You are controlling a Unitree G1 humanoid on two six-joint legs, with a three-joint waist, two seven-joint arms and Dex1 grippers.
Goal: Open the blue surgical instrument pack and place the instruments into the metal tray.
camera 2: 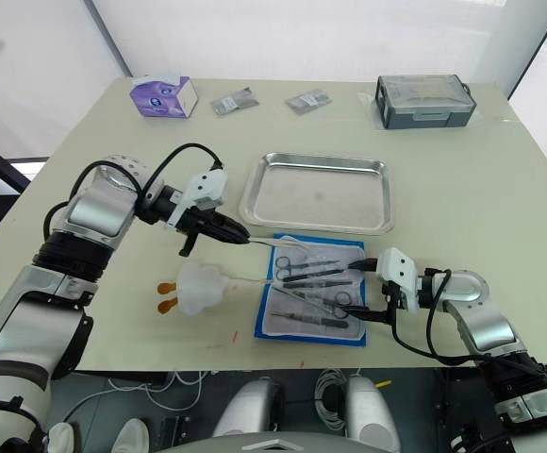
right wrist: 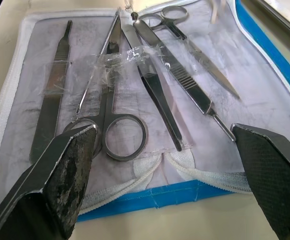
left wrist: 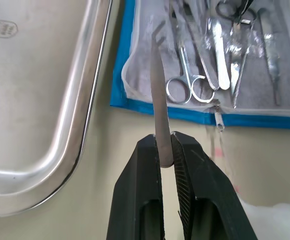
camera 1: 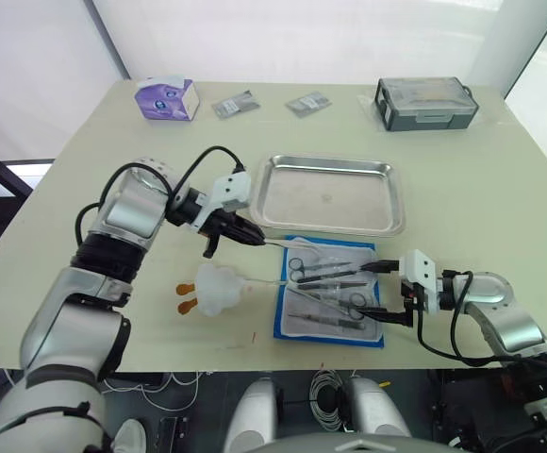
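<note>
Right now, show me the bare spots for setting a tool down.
The metal tray is bare throughout. Tabletop right of it, below the grey box, is open too. Crowded: the blue pack, between the left gripper, which pinches a thin tool, and the open right gripper.

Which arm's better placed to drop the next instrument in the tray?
Left. The left gripper is already shut on a slim instrument beside the metal tray; the right gripper is open at the pack's right edge.
</note>
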